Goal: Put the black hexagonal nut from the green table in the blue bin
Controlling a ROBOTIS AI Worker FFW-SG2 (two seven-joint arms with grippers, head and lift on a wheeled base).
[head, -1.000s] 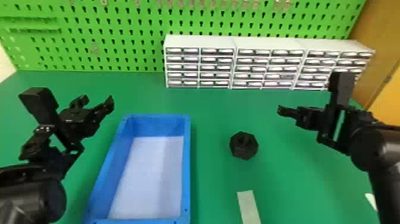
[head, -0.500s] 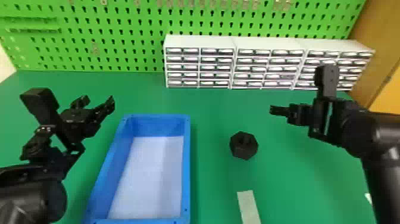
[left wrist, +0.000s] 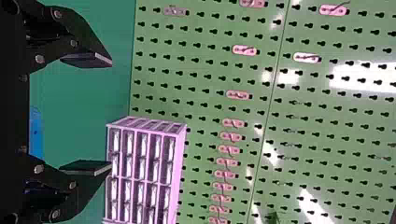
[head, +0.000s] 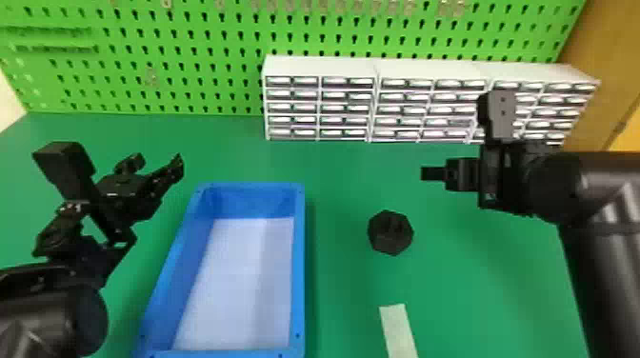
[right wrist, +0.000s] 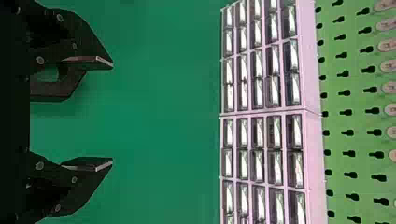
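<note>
Right of the blue bin [head: 298, 266], we see the black hexagonal nut [head: 390, 232] on the green table [head: 340, 295]. Our right gripper [head: 428, 174], farther right of the bin, and our left gripper [head: 156, 163], left of it, both gape wide.

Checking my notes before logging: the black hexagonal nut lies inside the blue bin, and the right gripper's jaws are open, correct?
No: the head view shows the black hexagonal nut on the green table, right of the blue bin, not inside it. The right gripper does have open jaws.
</note>
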